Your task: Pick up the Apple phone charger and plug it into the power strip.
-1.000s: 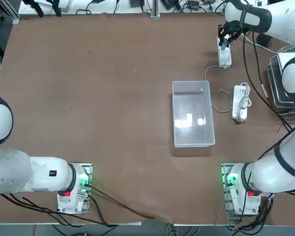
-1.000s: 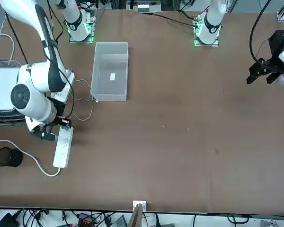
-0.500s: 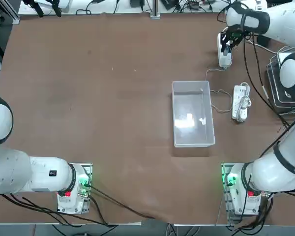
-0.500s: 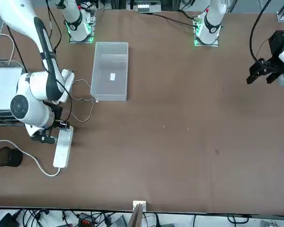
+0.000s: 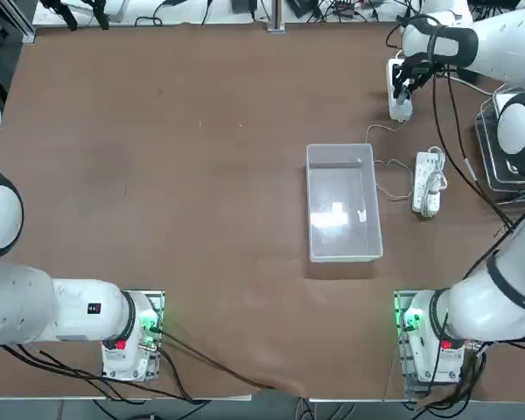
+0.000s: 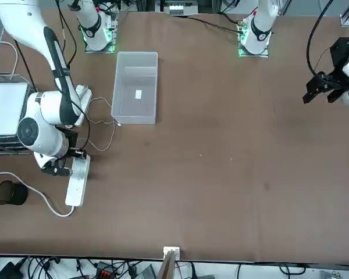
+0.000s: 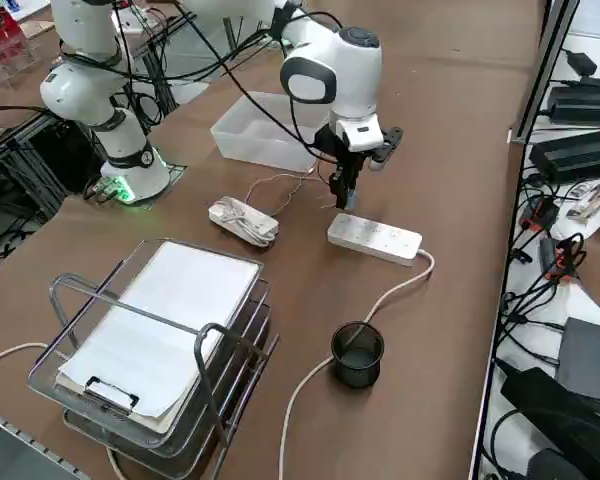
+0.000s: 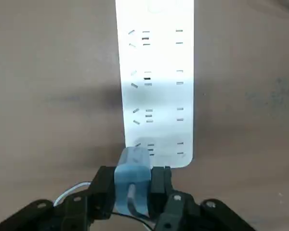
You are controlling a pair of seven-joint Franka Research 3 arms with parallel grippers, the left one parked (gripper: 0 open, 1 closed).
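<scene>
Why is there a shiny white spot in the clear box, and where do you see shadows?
Top view: lamp glare glints on the clear box floor. Wrist view: the right gripper, shut on the charger, is close and looks soft, and a faint shadow lies on the table beside the power strip.

The light is bright and even, coming from above. Soft shadows sit under the clear plastic bin (image 5: 343,203), which has white glare spots inside. The wrist picture looks a little blurry.
</scene>
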